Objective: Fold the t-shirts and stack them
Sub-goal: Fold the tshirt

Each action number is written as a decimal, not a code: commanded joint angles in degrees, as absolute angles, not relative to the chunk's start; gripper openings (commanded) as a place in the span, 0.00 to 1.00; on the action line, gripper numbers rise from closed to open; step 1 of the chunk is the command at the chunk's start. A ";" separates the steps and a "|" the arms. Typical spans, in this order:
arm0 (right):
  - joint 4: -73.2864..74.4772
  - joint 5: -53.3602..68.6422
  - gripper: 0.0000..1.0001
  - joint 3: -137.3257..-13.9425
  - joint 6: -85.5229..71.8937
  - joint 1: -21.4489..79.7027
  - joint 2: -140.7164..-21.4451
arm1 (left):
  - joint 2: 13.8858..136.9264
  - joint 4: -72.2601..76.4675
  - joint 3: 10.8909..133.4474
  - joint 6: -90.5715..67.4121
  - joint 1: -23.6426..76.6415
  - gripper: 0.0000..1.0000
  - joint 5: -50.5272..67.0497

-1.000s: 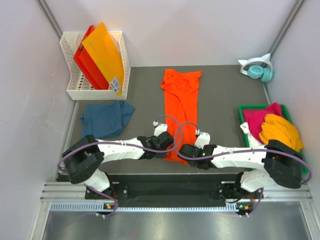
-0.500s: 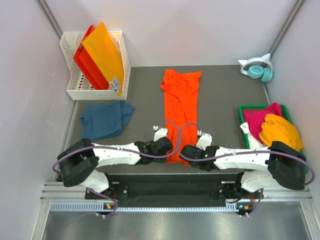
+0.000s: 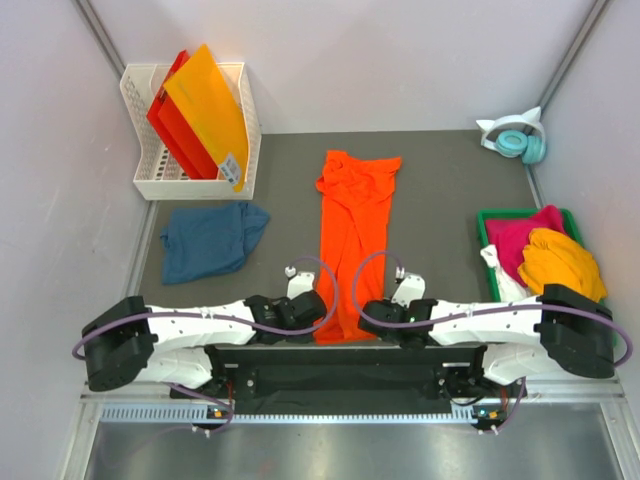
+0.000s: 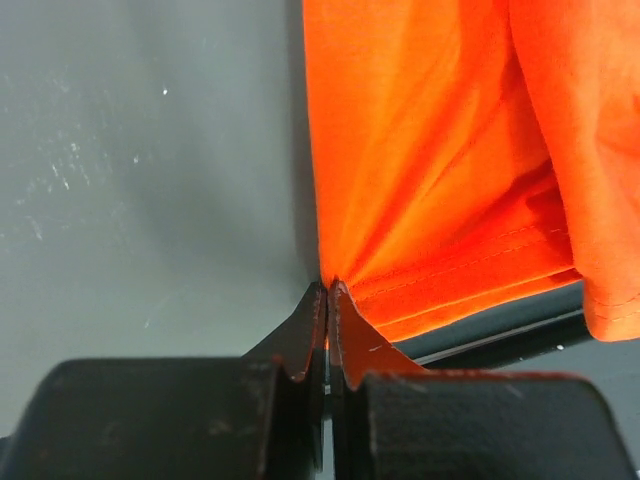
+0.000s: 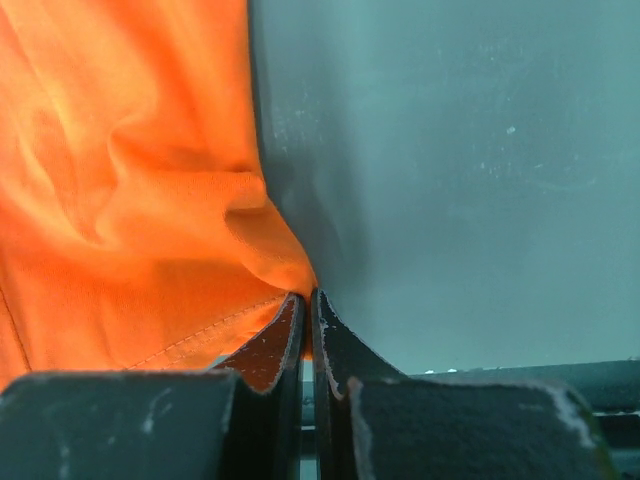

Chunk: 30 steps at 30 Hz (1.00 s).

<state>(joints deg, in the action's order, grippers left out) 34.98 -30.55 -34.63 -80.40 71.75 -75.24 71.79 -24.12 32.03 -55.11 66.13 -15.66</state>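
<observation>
The bright orange t-shirt (image 3: 355,225) lies as a long narrow strip down the middle of the grey table (image 3: 440,190), its hem at the near edge. My left gripper (image 3: 320,320) is shut on the hem's left corner, and the left wrist view shows the left gripper (image 4: 327,287) pinching the orange t-shirt (image 4: 430,150). My right gripper (image 3: 372,318) is shut on the right corner; its wrist view shows the right gripper (image 5: 305,297) closed on a fold of the orange t-shirt (image 5: 130,190). A teal-blue t-shirt (image 3: 210,240) lies roughly folded at the left.
A green bin (image 3: 500,214) at the right holds magenta (image 3: 525,235), yellow-orange (image 3: 565,260) and white (image 3: 497,270) t-shirts. A white basket (image 3: 170,180) with stiff orange and red sheets (image 3: 205,115) stands back left. Headphones (image 3: 515,140) sit back right.
Both grippers have drawn back toward the near edge with the hem, pulling the whole orange t-shirt along. The left jaws closed on the hem corner.
</observation>
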 commanded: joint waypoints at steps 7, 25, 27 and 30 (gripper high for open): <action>42.45 -28.56 0.00 -34.27 -82.00 74.97 -75.32 | 72.16 -29.00 33.04 -55.72 66.36 0.00 -16.79; 52.73 -39.37 0.00 -51.85 -74.89 74.10 -74.97 | 74.61 -35.42 52.81 -47.99 66.45 0.00 -25.48; 52.73 -39.90 0.00 -52.20 -74.27 73.13 -74.88 | 75.06 -35.42 53.70 -47.38 66.45 0.00 -26.19; 52.39 -40.52 0.00 -53.17 -72.25 70.68 -74.53 | 75.85 -34.89 55.19 -46.50 66.27 0.00 -27.77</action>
<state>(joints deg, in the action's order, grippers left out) 51.05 -37.06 -50.04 -75.20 73.28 -75.02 75.02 -34.15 51.86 -48.86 66.17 -23.97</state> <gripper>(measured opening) 0.010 0.013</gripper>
